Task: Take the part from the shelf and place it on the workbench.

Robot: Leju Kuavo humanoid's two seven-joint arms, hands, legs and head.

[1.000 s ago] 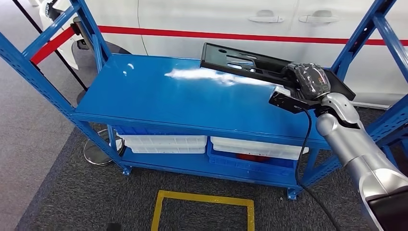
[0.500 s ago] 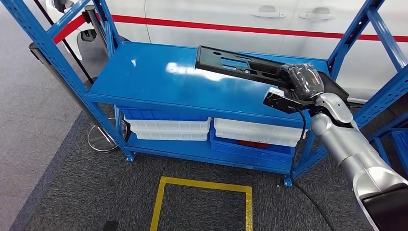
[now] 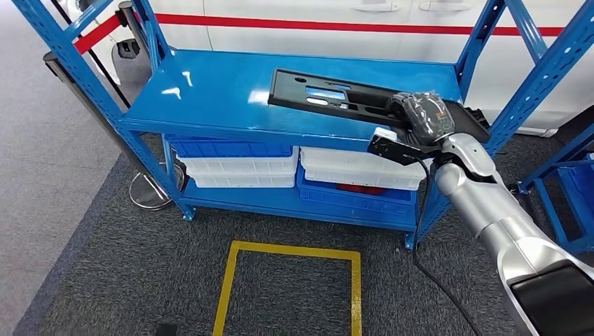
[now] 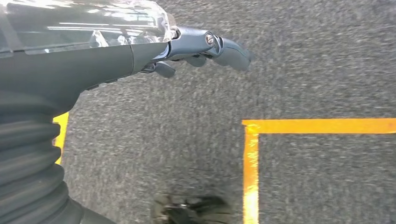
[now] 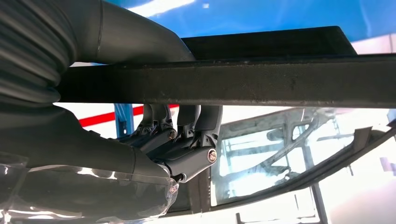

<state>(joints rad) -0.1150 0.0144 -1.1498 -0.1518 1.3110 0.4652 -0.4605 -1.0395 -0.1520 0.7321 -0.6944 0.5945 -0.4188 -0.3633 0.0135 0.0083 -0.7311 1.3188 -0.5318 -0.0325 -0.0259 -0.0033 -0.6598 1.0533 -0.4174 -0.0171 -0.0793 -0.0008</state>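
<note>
Head view: the right hand (image 3: 422,115) grips the black part (image 3: 329,94) at its near-right end — a long flat panel with cut-out slots, held tilted just above the top deck of the blue shelf (image 3: 210,91). The part reaches left over the deck from the hand. Below, white bins (image 3: 242,171) and a blue bin (image 3: 350,199) sit on the lower level, and a yellow floor square (image 3: 291,280) lies on the grey carpet in front. A white car stands behind a red barrier belt.

Left wrist view: the left hand (image 4: 196,46) hangs over the carpet, fingers loosely curled, holding nothing — near the yellow tape (image 4: 280,126).

Right wrist view: the right hand's fingers (image 5: 187,140) wrap one face of the part's dark edge (image 5: 280,79), the thumb on the other.
</note>
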